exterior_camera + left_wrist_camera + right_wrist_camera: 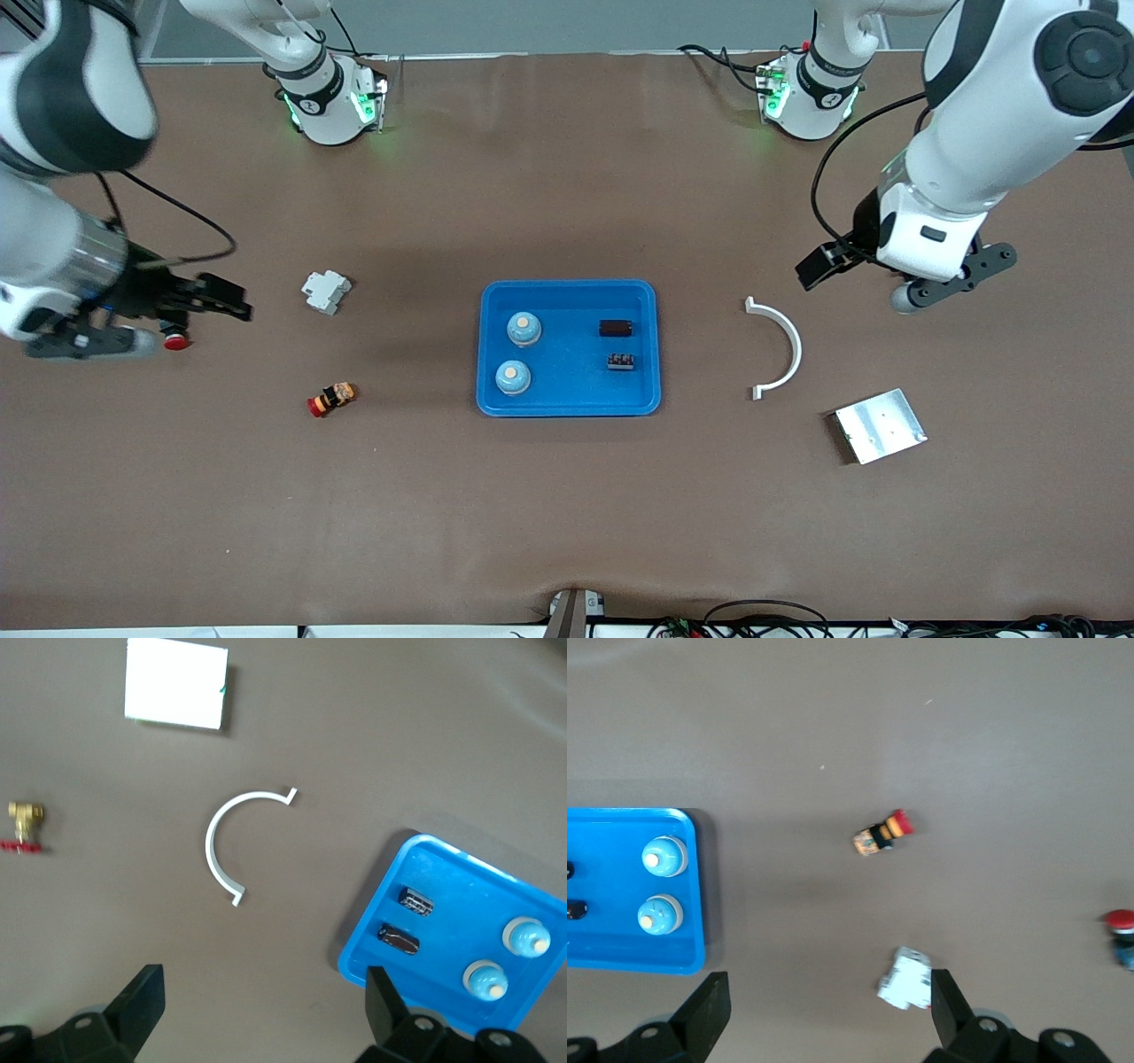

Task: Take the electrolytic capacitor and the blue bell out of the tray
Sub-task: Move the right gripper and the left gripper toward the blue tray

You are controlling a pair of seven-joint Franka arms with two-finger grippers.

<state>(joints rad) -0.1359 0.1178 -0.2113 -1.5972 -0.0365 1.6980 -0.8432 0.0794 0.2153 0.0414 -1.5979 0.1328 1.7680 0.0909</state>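
Two pale-blue domed bells sit in the glossy blue plastic tray toward the right arm's end; two small dark capacitors lie in the same tray toward the left arm's end. Farther back, both arms move above the brown table: the left end effector and right end effector are spread wide, holding nothing.

The blue plastic tray is cut off at the right wrist view's edge. A red-capped round button sits partly hidden beneath the right gripper.
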